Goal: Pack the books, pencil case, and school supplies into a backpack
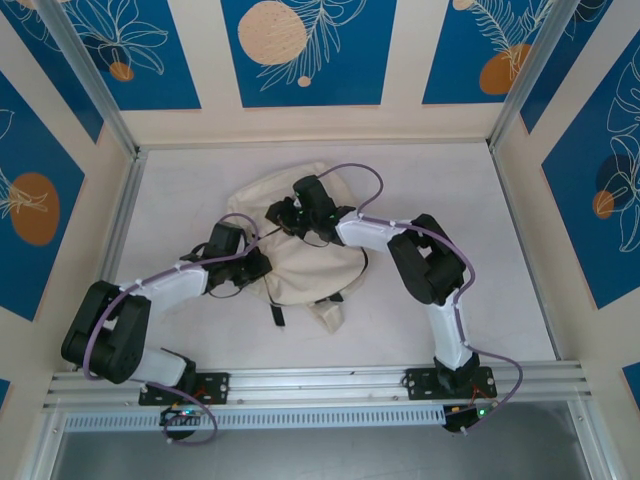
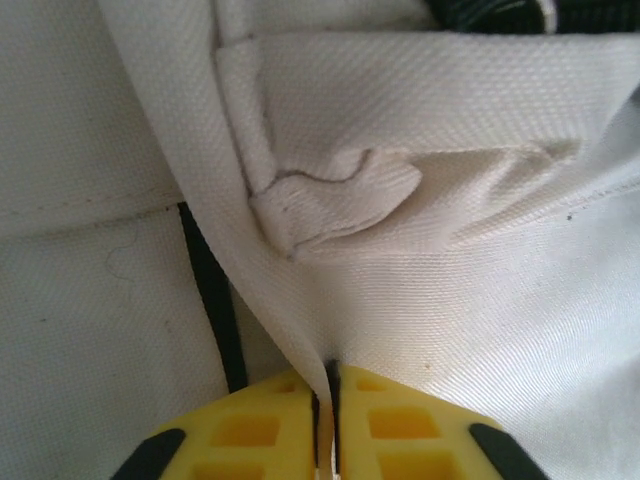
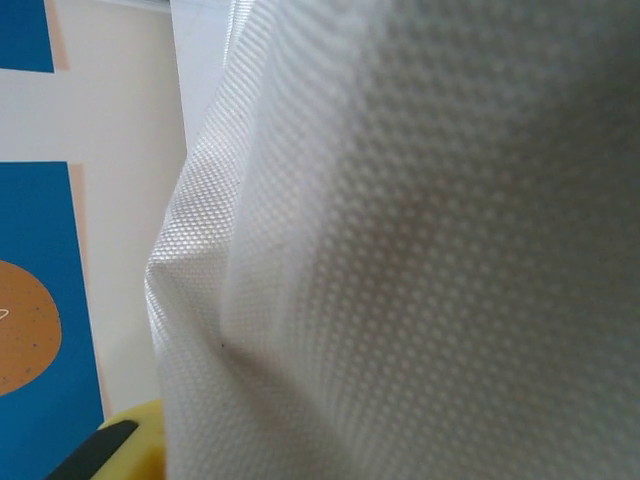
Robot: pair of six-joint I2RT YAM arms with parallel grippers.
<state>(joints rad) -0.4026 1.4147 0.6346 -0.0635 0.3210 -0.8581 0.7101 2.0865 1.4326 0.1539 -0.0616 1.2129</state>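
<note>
Where the white worktop (image 1: pixel 180 200) stretches between blue-and-cream panelled walls (image 1: pixel 310 50), a large, soft, cream-white fabric backpack (image 1: pixel 300 265) lies at its centre, with dark straps (image 1: pixel 277 315) trailing toward the near edge. The left gripper (image 2: pixel 325 388) sits at the bag's near-left side, its yellow fingers (image 2: pixel 250 430) closed almost together on a thin fold of the cream fabric. The right gripper (image 1: pixel 284 212) is at the bag's far side. Cloth crowds its wrist view, so its opening and hold cannot be told.

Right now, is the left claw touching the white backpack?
Touching: the left wrist view shows the left gripper pinching a fold of the backpack between its yellow fingers.
</note>
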